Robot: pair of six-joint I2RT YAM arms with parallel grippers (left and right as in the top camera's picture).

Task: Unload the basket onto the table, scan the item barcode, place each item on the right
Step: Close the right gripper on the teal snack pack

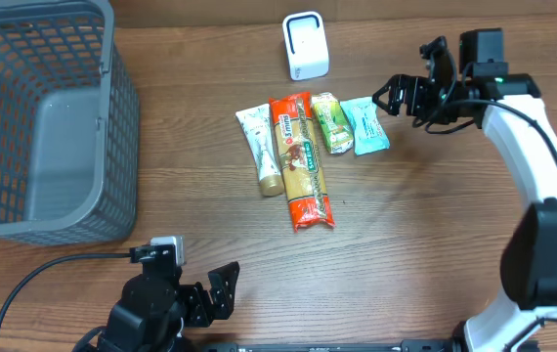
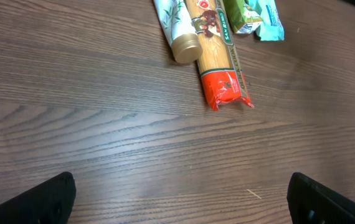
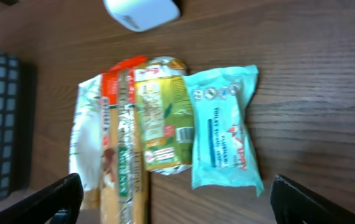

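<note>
Status: left gripper [image 1: 218,286] released, empty, on the near side of the pasta pack [image 1: 300,161], well apart; leave it. Wipes pack [image 1: 365,125] lies flat two places right of the pasta pack, touching the green packet [image 1: 331,122]. Right gripper [image 1: 392,98] hovers just right of it, jaws wide, empty. Pinch the free right edge so you don't drag the packet. Scanner [image 1: 305,45] stands past the pasta pack's far end; face the barcode to it.
</note>
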